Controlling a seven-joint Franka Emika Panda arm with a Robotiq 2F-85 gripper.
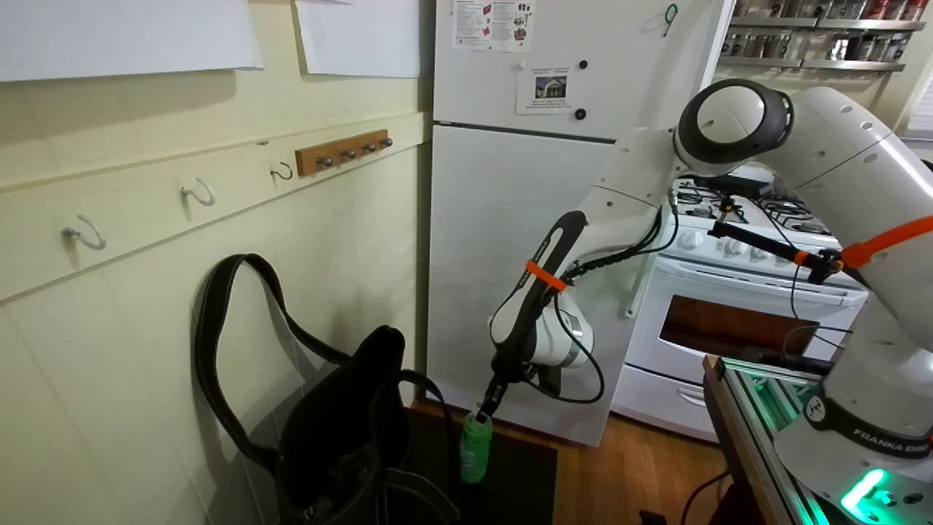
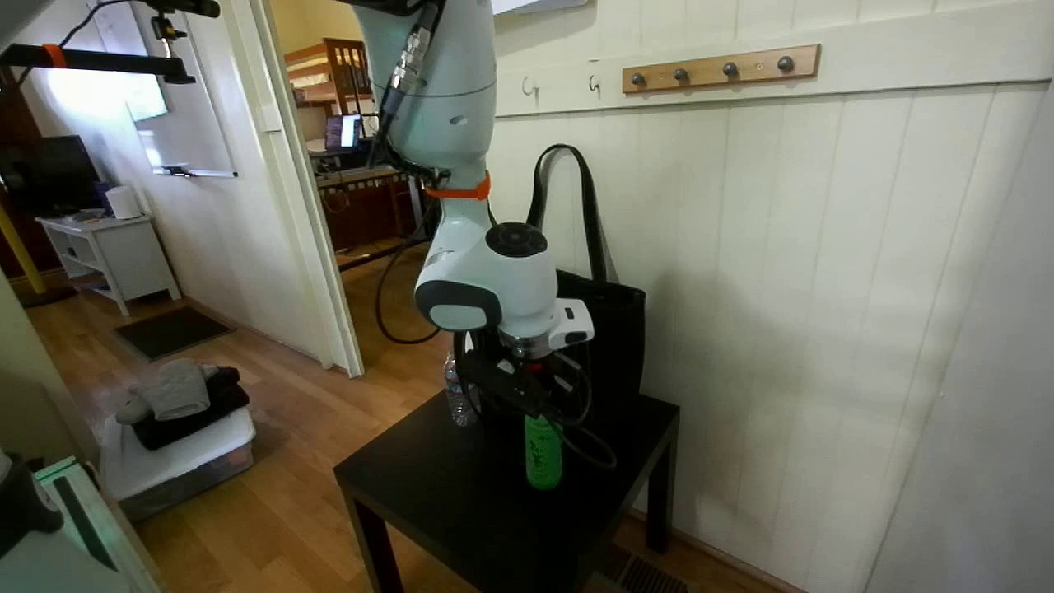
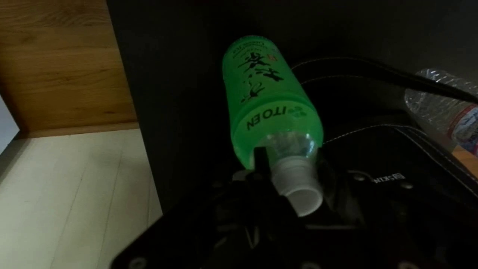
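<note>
Gripper point(image 3: 290, 157): clamped on the neck of the green bottle point(image 2: 543, 457), a finger to each side; the white cap point(image 3: 295, 181) projects past the grip.
Green bottle: clock centre for all readings, 12 at the top of each view; near upright over the black table point(image 2: 428, 494) in both exterior views. Whether its base touches the tabletop cannot be told. ITO EN lettering is legible in the wrist view.
Bag point(image 2: 609, 346): black, on the table, at 1 o'clock in an exterior view; a strap point(image 2: 588, 198) loops up in front of the wall point(image 2: 782, 288).
Clear bottle point(image 2: 458, 395): at 10 o'clock in an exterior view; at 3 o'clock in the wrist view, a strap crossing it.
Rack point(image 2: 725, 70): wooden, four knobs, on the wall at 1 o'clock in an exterior view.
Bin point(image 2: 202, 449): on the floor point(image 2: 305, 445) at 9 o'clock in an exterior view, clothes point(image 2: 181, 395) heaped on its lid.
Fridge point(image 1: 510, 255): between 12 and 1 o'clock in an exterior view; stove point(image 1: 729, 321) at 2 o'clock.
</note>
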